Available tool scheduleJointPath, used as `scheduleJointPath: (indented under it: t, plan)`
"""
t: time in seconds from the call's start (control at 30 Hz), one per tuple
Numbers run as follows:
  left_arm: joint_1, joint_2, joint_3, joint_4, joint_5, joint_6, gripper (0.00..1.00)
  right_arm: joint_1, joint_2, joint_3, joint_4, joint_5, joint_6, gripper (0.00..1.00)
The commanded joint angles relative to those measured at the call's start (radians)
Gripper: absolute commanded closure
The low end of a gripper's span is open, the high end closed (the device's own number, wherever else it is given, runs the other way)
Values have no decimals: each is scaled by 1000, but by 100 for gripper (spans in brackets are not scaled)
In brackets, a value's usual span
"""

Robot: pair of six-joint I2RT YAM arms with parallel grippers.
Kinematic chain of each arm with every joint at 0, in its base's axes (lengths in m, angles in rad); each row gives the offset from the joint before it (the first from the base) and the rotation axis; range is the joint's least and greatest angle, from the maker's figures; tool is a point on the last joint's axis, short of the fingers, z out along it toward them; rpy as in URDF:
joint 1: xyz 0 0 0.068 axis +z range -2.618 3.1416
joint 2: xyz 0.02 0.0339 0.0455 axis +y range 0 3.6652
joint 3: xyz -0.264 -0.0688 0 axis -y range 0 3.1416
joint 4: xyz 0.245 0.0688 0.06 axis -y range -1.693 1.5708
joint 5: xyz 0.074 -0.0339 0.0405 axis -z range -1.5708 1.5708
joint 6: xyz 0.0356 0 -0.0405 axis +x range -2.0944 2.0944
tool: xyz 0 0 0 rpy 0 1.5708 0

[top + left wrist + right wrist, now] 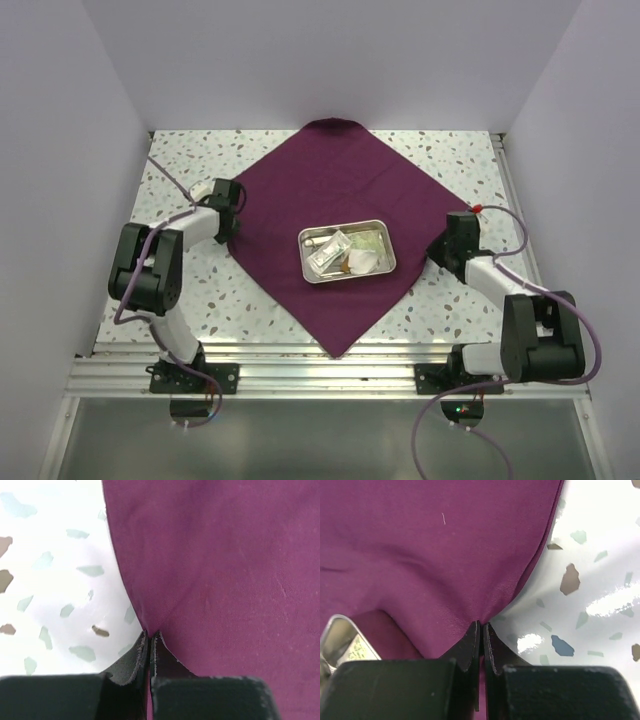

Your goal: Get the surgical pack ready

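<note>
Clamping left pincer (150, 642) and right pincer (481, 630) tight on opposite corners of large square plum-purple cloth (300, 180). Spreading step, likely; next, let go of corners, leaving cloth flat under shiny steel tray (303, 256).

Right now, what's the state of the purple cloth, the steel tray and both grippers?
Large square plum-purple cloth: spread flat as a diamond, unfolded.
Small shiny steel tray: upright at the cloth's centre, holding packets and white gauze.
Left gripper: shut on the cloth's left corner.
Right gripper: shut on the cloth's right corner.
</note>
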Motion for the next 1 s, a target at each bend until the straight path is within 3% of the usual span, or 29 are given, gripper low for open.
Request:
scheduleJointPath:
  t: [0.0,0.17,0.2,0.23,0.3,0.33,0.4,0.5,0.53,0.6,0.83,0.97]
  plan:
    - [33,47,40,28,-4,43,100,1,-14,23,-64,33,7,100]
    - [43,77,86,16,-30,65,100,1,-77,-3,-105,94,12,85]
    - [43,82,92,5,-36,69,100,-1,-86,-2,-137,110,22,77]
    - [43,88,96,-1,-47,77,100,1,-101,0,-145,112,24,60]
    - [43,77,98,-12,-63,83,100,1,-115,9,-165,138,29,42]
    - [43,73,96,-20,-85,80,90,1,-120,15,-170,144,22,41]
    - [43,59,96,-50,-112,71,81,-1,-128,40,-185,156,18,42]
    - [43,36,87,-83,-171,62,60,1,-131,64,-156,142,-14,42]
    - [43,13,80,-83,-188,62,37,-1,-126,69,-135,91,-34,42]
    - [43,-17,55,-83,-200,60,24,1,-115,83,-106,29,-73,41]
    - [-25,-165,-29,6,-148,204,20,68,-206,8,39,-173,-226,38]
    - [-94,-280,-138,141,-12,335,21,143,-119,110,-7,-272,-350,38]
